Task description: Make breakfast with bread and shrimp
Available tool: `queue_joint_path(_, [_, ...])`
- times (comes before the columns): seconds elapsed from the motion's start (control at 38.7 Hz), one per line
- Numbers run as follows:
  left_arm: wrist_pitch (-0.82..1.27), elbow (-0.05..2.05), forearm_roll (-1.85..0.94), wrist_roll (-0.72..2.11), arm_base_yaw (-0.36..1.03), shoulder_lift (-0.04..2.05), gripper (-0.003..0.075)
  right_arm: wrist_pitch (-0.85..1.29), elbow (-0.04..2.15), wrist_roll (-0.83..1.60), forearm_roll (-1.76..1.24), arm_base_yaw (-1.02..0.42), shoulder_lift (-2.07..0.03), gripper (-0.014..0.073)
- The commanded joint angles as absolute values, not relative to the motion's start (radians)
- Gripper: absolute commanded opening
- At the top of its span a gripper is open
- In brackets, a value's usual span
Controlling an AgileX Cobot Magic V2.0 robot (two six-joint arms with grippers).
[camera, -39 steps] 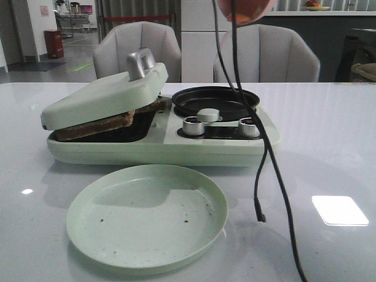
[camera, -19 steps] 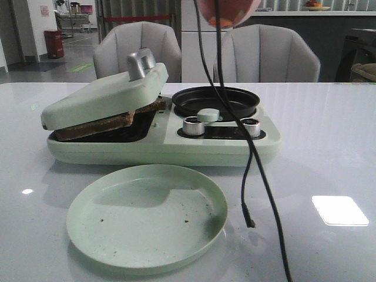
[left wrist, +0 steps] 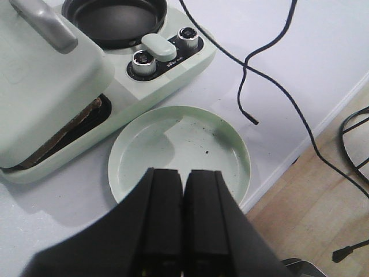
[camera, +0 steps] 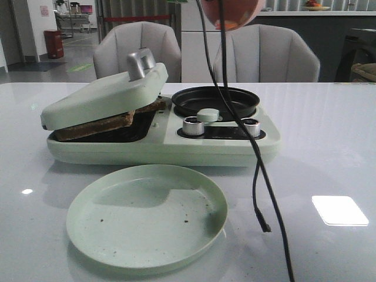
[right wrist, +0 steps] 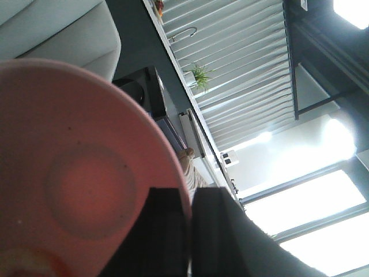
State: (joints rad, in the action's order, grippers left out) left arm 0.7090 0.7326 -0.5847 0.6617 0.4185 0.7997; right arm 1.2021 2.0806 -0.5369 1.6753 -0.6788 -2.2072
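The bread (camera: pixel 97 124) lies in the pale green breakfast maker (camera: pixel 223 147), pinched under its half-lowered lid (camera: pixel 106 97); only the brown crust edges show, also in the left wrist view (left wrist: pixel 69 131). My right gripper (right wrist: pixel 190 193) is shut on the rim of a pink bowl (right wrist: pixel 75 173), held high above the black pan (camera: pixel 215 101); the bowl's underside shows at the top of the front view (camera: pixel 232 13). An orange patch shows through the bowl; I cannot tell whether it is the shrimp. My left gripper (left wrist: pixel 184 173) is shut and empty above the near rim of the green plate (left wrist: pixel 230 144).
The empty green plate (camera: pixel 147 258) with dark crumbs lies in front of the maker. Two silver knobs (camera: pixel 192 126) sit on the maker's panel. Black cables (camera: pixel 258 176) hang from above down to the table on the right. Chairs stand behind the table.
The pink bowl shifted left, then slightly back right, at the top of the front view. The hanging cables swung with it. Maker, bread and plate have not moved.
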Motion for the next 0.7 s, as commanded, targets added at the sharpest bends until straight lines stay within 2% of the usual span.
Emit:
queue_joint_path(0.0, [0.644, 0.76, -0.626, 0.661, 0.426, 0.799, 0.0099, 1.212, 2.112, -0.532, 1.741, -0.678, -2.131, 0.0017])
queue_joint_path(0.44, [0.644, 0.76, -0.626, 0.661, 0.426, 0.799, 0.0099, 1.245, 2.114, -0.527, 1.799, -0.679, -2.12, 0.0017])
queue_joint_path(0.67, [0.644, 0.76, -0.626, 0.661, 0.426, 0.799, 0.0099, 1.204, 2.11, -0.555, 1.61, -0.661, -2.166, 0.0017])
